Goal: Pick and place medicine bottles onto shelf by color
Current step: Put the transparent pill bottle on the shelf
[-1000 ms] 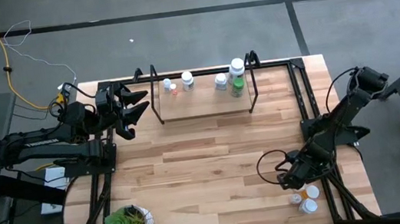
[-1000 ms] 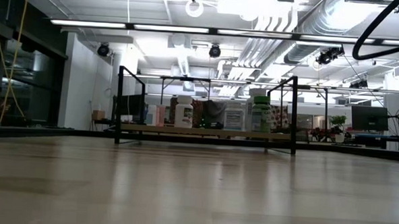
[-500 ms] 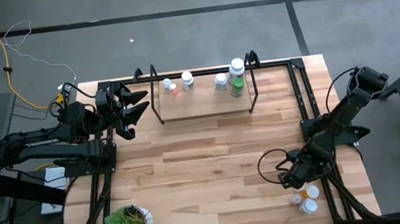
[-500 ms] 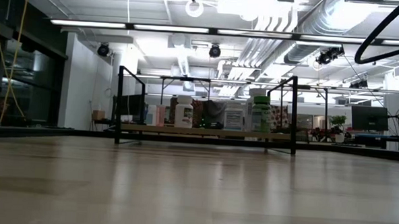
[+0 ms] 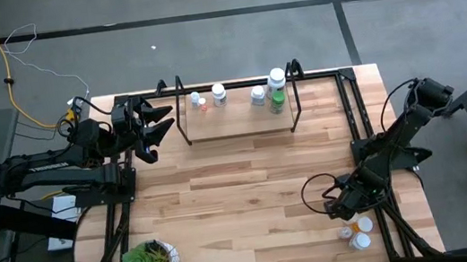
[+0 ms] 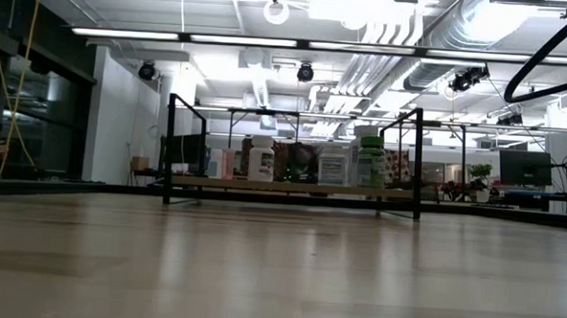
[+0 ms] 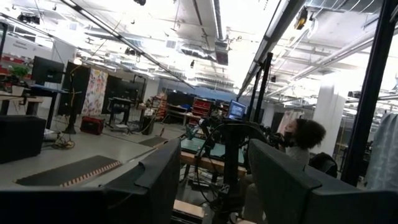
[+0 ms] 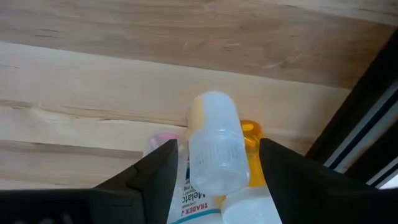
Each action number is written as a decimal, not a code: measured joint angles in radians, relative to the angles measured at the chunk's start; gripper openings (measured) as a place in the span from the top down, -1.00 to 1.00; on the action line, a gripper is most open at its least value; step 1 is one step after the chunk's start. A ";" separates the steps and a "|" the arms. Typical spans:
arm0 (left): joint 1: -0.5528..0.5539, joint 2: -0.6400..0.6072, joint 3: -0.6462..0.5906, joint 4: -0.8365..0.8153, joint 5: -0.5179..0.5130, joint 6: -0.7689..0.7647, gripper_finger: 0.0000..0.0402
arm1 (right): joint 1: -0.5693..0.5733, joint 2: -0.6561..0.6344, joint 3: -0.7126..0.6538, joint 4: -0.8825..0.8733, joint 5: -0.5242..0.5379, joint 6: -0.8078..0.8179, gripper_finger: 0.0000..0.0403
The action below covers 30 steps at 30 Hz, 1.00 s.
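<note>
Several medicine bottles stand on the shelf [image 5: 238,117] at the table's far edge: white ones [image 5: 219,93] [image 5: 276,77] and a green one [image 5: 277,101], which also show in the low view [image 6: 371,161]. More bottles [image 5: 362,232] cluster at the table's near right corner. My right gripper [image 5: 345,209] hangs over that cluster, pointing steeply down and open. Its fingers stand on either side of a white-capped bottle [image 8: 214,149] with a small gap on each side. An orange bottle [image 8: 252,132] sits behind it and a labelled white one [image 8: 194,199] beside it. My left gripper [image 5: 158,123] waits open, raised near the shelf's left end.
A potted green plant [image 5: 149,261] stands at the near left corner. The black frame rail [image 8: 367,118] runs close by the cluster at the table's right edge. Bare wooden tabletop [image 5: 241,184] lies between the shelf and the near edge.
</note>
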<state>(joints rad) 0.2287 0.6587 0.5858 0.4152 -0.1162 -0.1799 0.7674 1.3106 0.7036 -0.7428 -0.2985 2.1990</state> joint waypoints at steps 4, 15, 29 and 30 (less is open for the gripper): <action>0.000 0.000 0.000 0.000 0.000 0.000 0.11 | 0.000 0.000 0.000 0.000 0.000 -0.002 -0.07; 0.000 0.000 0.000 0.000 0.000 0.000 0.11 | 0.000 0.000 0.000 -0.007 0.000 0.000 0.10; 0.000 0.000 0.000 0.000 0.000 0.000 0.11 | 0.000 0.000 0.000 0.049 -0.016 -0.013 0.31; 0.000 0.000 0.000 0.000 0.000 0.000 0.11 | 0.000 0.000 0.000 0.049 -0.016 -0.019 0.27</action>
<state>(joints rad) 0.2287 0.6587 0.5858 0.4152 -0.1158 -0.1799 0.7677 1.3102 0.7040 -0.6938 -0.3141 2.1796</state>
